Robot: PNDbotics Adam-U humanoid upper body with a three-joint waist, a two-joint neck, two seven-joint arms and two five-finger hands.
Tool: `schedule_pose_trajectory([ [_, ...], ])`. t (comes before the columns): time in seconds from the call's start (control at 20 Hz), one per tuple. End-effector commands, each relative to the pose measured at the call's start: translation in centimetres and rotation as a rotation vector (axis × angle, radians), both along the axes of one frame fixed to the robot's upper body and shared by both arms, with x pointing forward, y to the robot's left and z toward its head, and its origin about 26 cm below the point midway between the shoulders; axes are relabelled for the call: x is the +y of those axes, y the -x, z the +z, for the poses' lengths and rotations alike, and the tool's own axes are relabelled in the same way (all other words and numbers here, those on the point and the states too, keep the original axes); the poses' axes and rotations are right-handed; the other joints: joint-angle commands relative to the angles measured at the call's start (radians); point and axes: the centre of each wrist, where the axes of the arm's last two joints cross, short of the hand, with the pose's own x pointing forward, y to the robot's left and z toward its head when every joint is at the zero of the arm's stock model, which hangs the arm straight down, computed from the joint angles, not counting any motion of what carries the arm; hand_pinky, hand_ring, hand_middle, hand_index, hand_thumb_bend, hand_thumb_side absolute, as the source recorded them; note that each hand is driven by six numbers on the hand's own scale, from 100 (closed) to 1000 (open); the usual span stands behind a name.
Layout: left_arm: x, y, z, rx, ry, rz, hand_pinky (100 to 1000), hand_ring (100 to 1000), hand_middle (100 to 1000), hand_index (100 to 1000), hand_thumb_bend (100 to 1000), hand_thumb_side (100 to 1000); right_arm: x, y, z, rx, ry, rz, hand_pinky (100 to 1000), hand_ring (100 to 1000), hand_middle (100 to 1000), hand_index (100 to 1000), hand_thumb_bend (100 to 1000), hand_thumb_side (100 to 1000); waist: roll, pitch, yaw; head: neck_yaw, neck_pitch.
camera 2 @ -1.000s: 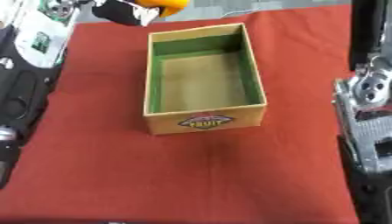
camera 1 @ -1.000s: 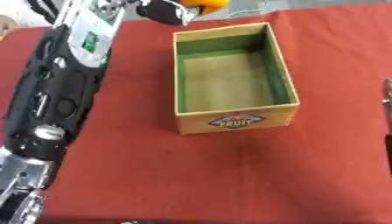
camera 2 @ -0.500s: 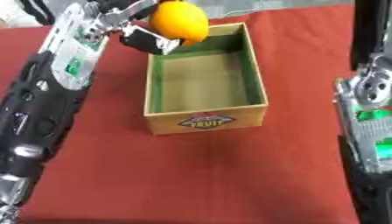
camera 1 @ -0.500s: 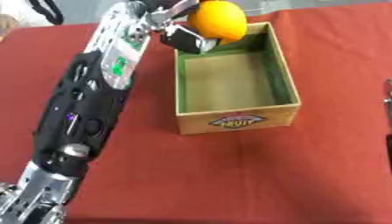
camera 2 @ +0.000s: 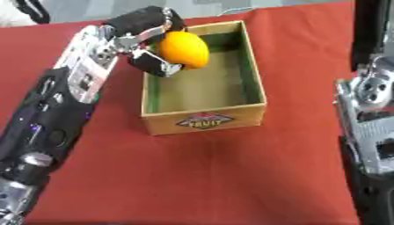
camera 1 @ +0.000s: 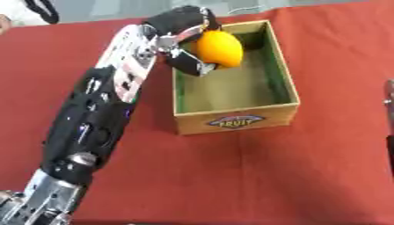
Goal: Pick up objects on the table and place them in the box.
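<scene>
My left hand (camera 1: 183, 43) reaches in from the left and is curled round an orange fruit (camera 1: 218, 48). The fruit hangs over the far left part of the cardboard box (camera 1: 235, 121), above its green-lined inside. The box carries a "FRUIT" label on its near wall and looks to hold nothing else that I can see. My right arm (camera 2: 372, 127) stands along the right edge; its hand shows only in the right eye's view.
A red cloth (camera 1: 231, 176) covers the table around the box. Grey floor shows beyond the far edge, with a dark cable (camera 1: 40, 9) at the top left corner.
My left hand has lowered the orange fruit towards the box, so that it now hangs over the box's inside.
</scene>
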Motion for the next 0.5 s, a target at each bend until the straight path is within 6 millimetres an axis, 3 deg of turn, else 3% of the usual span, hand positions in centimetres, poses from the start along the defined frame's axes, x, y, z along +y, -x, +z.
schedule_pose_trajectory([
  [0.05, -0.2, -0.3, 0.3, -0.023, -0.033, 0.003, 285, 489, 495, 638, 100, 204, 0.0, 0.4, 1.0, -0.037, 0.003, 0.006, 820, 809, 608, 859, 100, 1000, -0.004, -0.016, -0.001, 0.002, -0.011],
  [0.25, -0.2, -0.5, -0.1, -0.027, -0.041, 0.004, 285, 489, 495, 638, 100, 204, 0.0, 0.4, 1.0, -0.037, 0.002, 0.006, 820, 809, 608, 859, 100, 1000, -0.004, -0.016, -0.001, 0.002, -0.012],
  [0.3, -0.2, -0.5, -0.3, -0.025, -0.047, 0.004, 640, 744, 738, 820, 100, 195, 0.0, 0.4, 1.0, -0.037, 0.002, 0.006, 821, 809, 608, 859, 100, 1000, -0.004, -0.015, -0.002, 0.002, -0.012],
  [0.35, -0.1, -0.6, -0.6, -0.017, -0.076, 0.008, 679, 765, 756, 835, 107, 206, 0.0, 0.4, 1.0, -0.037, 0.003, 0.007, 821, 809, 608, 859, 100, 1000, -0.003, -0.014, -0.005, 0.004, -0.014],
  [0.45, -0.2, -1.0, -1.2, 0.005, -0.139, 0.021, 750, 824, 807, 888, 211, 265, 0.0, 0.4, 0.9, -0.036, 0.002, 0.008, 821, 808, 607, 859, 100, 1000, -0.003, -0.013, -0.007, 0.007, -0.015],
  [0.5, -0.2, -1.1, -1.4, 0.011, -0.16, 0.029, 804, 868, 845, 937, 324, 346, 0.0, 0.4, 0.9, -0.035, 0.002, 0.008, 821, 808, 607, 858, 100, 1000, -0.003, -0.013, -0.008, 0.008, -0.015],
])
